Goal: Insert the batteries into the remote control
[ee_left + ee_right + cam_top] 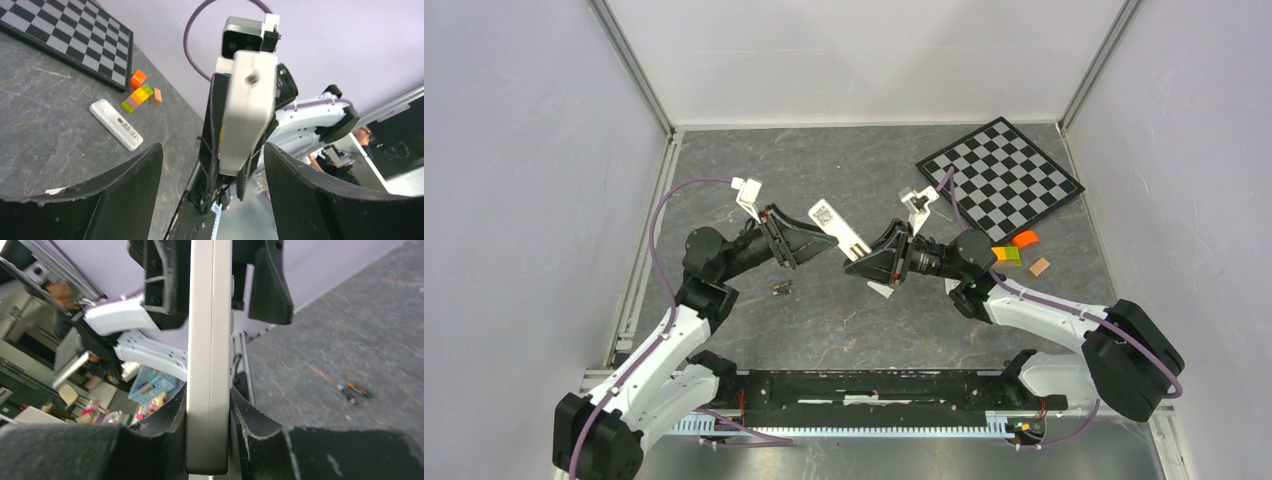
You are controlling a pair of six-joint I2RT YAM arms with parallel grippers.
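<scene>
Slim white plastic remote control (836, 226) clamped in right gripper (209, 410); left gripper (212, 150) spread wide; dark cylindrical batteries (781, 288) on mottled table (844, 325).

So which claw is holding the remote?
The right claw, shut on the remote; the left claw stands open around its far end.
</scene>
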